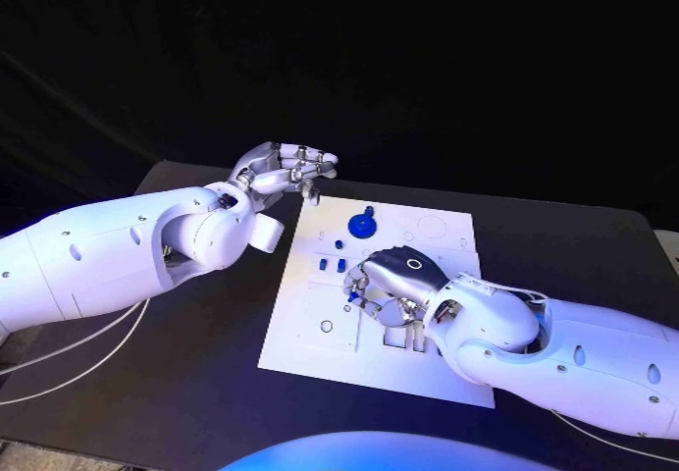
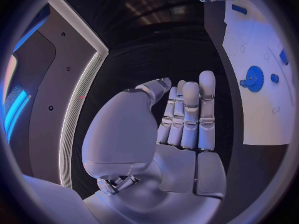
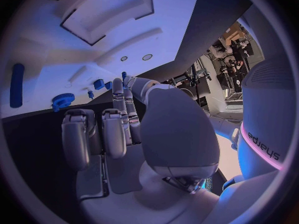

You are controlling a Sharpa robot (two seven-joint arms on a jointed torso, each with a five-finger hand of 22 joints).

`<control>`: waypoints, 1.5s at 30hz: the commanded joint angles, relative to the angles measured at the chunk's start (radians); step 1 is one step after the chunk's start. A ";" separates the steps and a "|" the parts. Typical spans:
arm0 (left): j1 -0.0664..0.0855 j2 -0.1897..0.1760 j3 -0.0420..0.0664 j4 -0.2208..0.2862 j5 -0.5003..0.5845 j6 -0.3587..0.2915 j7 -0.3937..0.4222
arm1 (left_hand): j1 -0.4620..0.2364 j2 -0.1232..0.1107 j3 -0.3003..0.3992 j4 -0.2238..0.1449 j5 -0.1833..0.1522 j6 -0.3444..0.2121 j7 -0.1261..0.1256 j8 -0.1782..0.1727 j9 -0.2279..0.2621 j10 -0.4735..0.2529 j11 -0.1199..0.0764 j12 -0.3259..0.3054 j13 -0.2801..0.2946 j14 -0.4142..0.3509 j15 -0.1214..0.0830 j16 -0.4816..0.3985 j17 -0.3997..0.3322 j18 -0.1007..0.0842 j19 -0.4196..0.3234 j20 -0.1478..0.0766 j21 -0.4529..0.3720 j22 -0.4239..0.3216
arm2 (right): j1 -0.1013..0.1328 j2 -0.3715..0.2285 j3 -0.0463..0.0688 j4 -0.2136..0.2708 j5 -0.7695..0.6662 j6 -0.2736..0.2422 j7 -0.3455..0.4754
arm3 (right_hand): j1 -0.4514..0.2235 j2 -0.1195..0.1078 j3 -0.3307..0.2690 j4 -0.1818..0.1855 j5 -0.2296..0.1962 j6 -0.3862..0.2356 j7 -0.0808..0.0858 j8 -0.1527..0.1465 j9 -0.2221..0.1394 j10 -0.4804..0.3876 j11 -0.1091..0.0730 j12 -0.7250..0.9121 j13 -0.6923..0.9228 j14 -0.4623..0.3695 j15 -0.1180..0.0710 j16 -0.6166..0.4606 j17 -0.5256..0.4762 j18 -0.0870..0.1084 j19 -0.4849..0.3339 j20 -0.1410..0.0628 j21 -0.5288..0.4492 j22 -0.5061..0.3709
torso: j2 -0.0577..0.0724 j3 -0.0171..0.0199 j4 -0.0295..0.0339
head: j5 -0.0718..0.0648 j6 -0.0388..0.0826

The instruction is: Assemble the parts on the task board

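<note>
The white task board [image 1: 425,339] lies in the middle of the table. On it stand a blue gear [image 1: 364,226], small blue pegs [image 1: 333,263] and a long blue piece [image 1: 313,196] at the right side. My right hand [image 1: 396,280] hovers over the board's middle. In the right wrist view its thumb and one finger meet on a small blue part [image 3: 122,75], while the other fingers are curled. My left hand [image 1: 290,167] hovers past the board's far left corner and holds nothing. In the left wrist view its fingers [image 2: 190,114] are stretched out side by side, with the gear [image 2: 253,78] off to one side.
The black table [image 1: 184,324] spreads round the board. Recessed slots [image 3: 102,10] and small holes [image 3: 147,57] mark the board's surface. Thin cables [image 1: 85,343] trail under my left arm.
</note>
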 commanded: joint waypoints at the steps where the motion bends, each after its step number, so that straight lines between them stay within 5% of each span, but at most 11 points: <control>1: 0.001 0.004 0.001 -0.001 0.007 0.014 0.006 | -0.003 0.008 -0.002 -0.004 -0.002 -0.008 0.002 0.004 0.002 -0.008 -0.002 0.006 0.002 -0.005 0.000 -0.005 -0.001 0.006 0.000 0.004 -0.006 -0.002 | -0.007 0.009 0.000 -0.013 -0.002 0.003 0.017 | -0.011 0.003 -0.001 -0.006 -0.003 0.009 0.001 0.002 0.002 0.007 -0.002 -0.003 0.000 0.068 -0.004 0.004 0.103 -0.019 0.078 -0.009 -0.001 0.230 | -0.001 0.0006 0.0007 | 0.006 -0.006; 15: 0.001 0.010 0.001 -0.004 0.007 0.016 0.003 | -0.003 0.008 -0.003 -0.004 -0.002 -0.008 0.002 0.005 0.002 -0.009 -0.002 0.007 0.002 -0.006 0.000 -0.005 -0.002 0.006 0.000 0.004 -0.007 -0.002 | -0.031 0.029 -0.003 -0.040 -0.006 0.019 0.020 | -0.014 0.003 -0.001 -0.008 -0.007 0.008 0.001 0.002 0.003 0.007 -0.001 -0.005 0.000 0.067 -0.004 0.004 0.102 -0.019 0.078 -0.009 -0.002 0.229 | 0.001 0.0009 -0.0015 | 0.011 -0.014; 45: 0.001 0.006 0.001 -0.001 0.007 0.018 -0.004 | -0.005 0.010 -0.003 -0.002 -0.002 -0.009 0.002 0.007 0.003 -0.010 -0.002 0.010 0.003 -0.006 0.001 -0.005 -0.002 0.006 0.000 0.005 -0.008 -0.003 | -0.041 0.061 -0.005 -0.072 -0.046 0.068 -0.004 | -0.016 0.004 -0.001 -0.010 -0.009 0.005 0.002 0.001 0.004 0.006 -0.001 -0.007 -0.001 0.067 -0.004 0.003 0.101 -0.019 0.077 -0.009 -0.004 0.228 | 0.000 0.0001 0.0000 | 0.010 -0.023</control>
